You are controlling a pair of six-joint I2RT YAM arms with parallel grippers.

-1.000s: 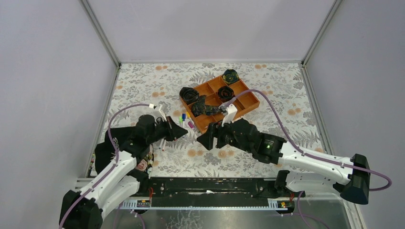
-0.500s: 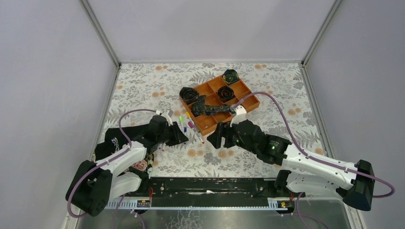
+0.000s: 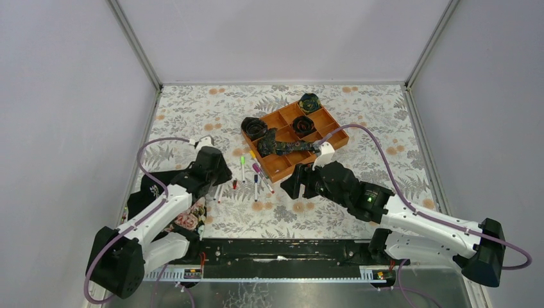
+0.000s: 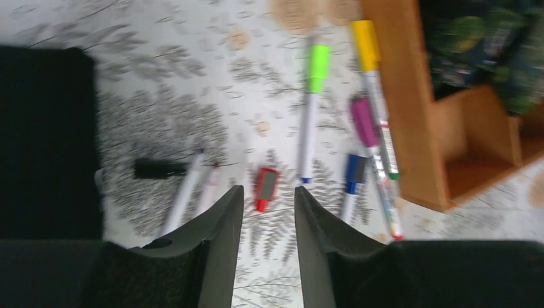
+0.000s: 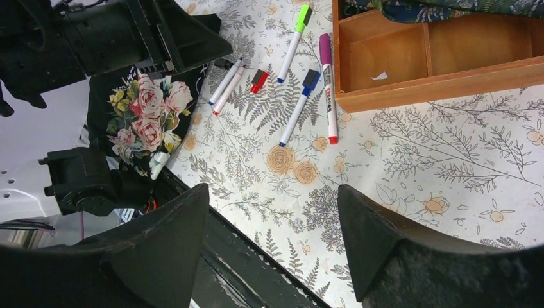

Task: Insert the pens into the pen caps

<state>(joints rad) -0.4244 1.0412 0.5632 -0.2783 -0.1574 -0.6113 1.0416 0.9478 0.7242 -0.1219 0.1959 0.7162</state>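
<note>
Several white pens lie on the floral table just left of the wooden tray [image 3: 331, 133]. A green-capped pen [image 4: 310, 109], a yellow-capped pen [image 4: 374, 96], a magenta-capped pen [image 4: 367, 125] and a blue-capped pen [image 4: 350, 186] show in the left wrist view. A loose red cap [image 4: 265, 188] lies just ahead of my left gripper [image 4: 268, 200], which is open with nothing between its jaws. Two more pens [image 4: 186, 196] lie to its left beside a black cap [image 4: 154, 169]. My right gripper [image 5: 272, 196] hangs wide open and empty, above the table right of the pens.
Dark rolled fabric pieces [image 3: 255, 127] sit in and beside the tray, and a fabric strip [image 3: 282, 146] drapes over it. A black floral cloth [image 5: 144, 119] lies under the left arm. The black front rail [image 5: 212, 256] runs below the right gripper.
My left gripper has opened and drawn back to the left. The blue-capped pen and the red cap now lie uncovered on the table. The right gripper has hardly shifted.
</note>
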